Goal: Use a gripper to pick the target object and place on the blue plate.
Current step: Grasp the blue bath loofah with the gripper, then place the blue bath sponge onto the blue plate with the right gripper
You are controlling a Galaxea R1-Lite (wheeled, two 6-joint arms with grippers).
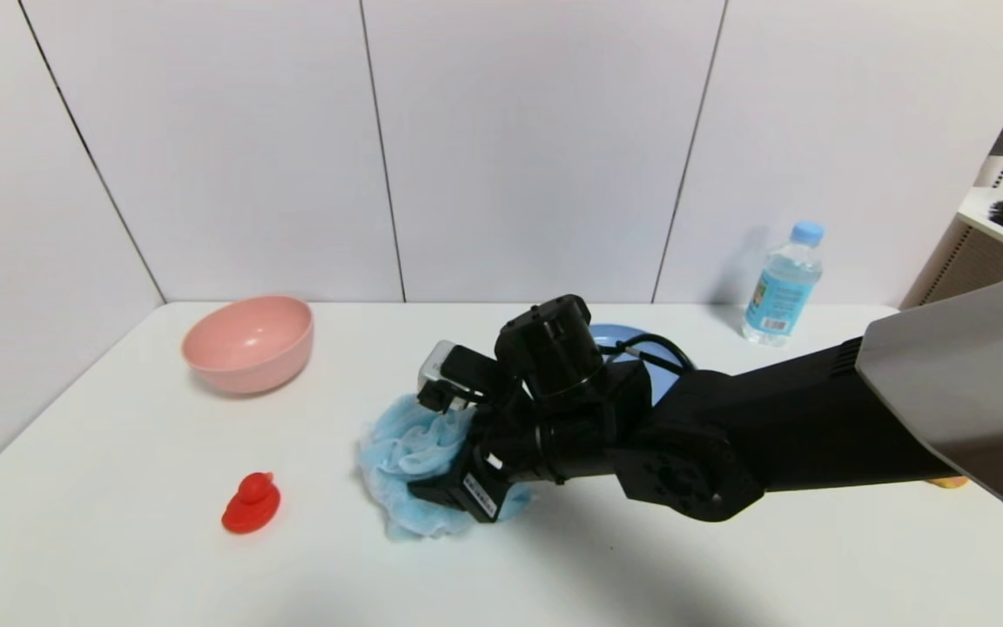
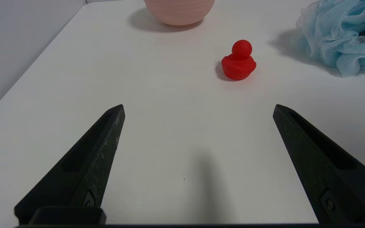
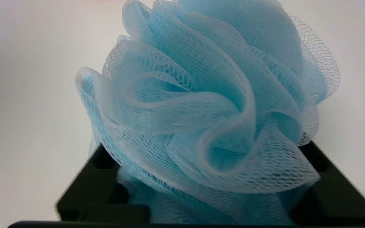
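The bath pouf (image 1: 410, 457) lies on the white desk (image 1: 118, 540) near the middle, between the red duck (image 1: 251, 503) and the blue plate (image 1: 641, 344), of which only a sliver shows behind the right arm; the right hand (image 3: 208, 190) is pushed deep into it, its two black fingers (image 3: 90, 186) set either side of the lower ruffles, with mesh (image 3: 208, 104) filling the whole gap between them; the fingers stand wide, and whether they are already squeezing I cannot tell, since the folds hide their inner faces.

By its look the pouf is very light and wholly soft: gathered netting that gives way under any pressure, springs back, and has no hard edge to bear on; it should not slip like plastic, for the mesh catches on the fingers, but a shallow pinch on the outer frills would likely pull out only a fold and let the rest sag or trail. The sound hold, in my judgement, is low and central, through the dense bunched core, with the fingers closed far enough to compress the netting firmly; nothing here is fragile, so a hard squeeze does no harm.

The left hand (image 2: 198, 110) hangs spread open above bare desk, on the near side of the duck, with the pink bowl (image 2: 179, 12) beyond; it grips nothing.
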